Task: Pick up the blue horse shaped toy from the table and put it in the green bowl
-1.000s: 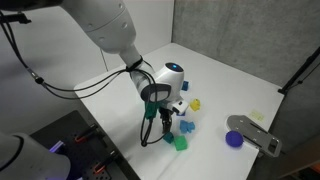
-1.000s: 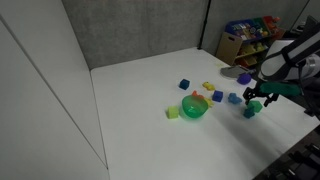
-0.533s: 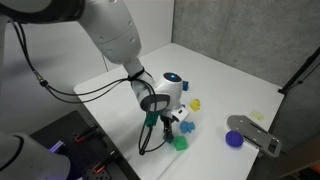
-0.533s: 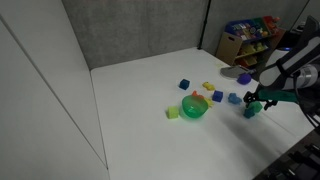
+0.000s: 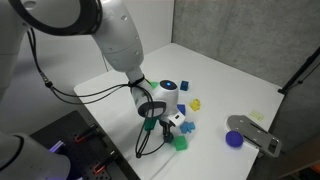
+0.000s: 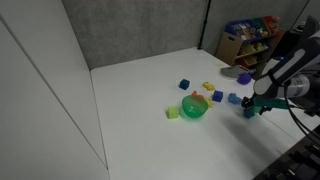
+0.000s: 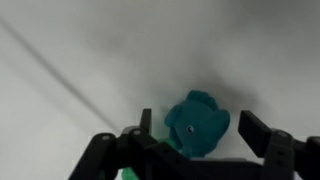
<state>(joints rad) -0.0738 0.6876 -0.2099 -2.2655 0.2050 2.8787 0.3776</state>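
Fingers of the gripper stand wide apart and bracket the blue horse shaped toy, which rests on the worktop between them in the wrist view, not yet clamped. Over the last second the arm has lowered in both exterior views, bringing the gripper down around the toy, well apart from the green bowl. The approach is judged complete; closing on the toy comes next, then lift and transfer.
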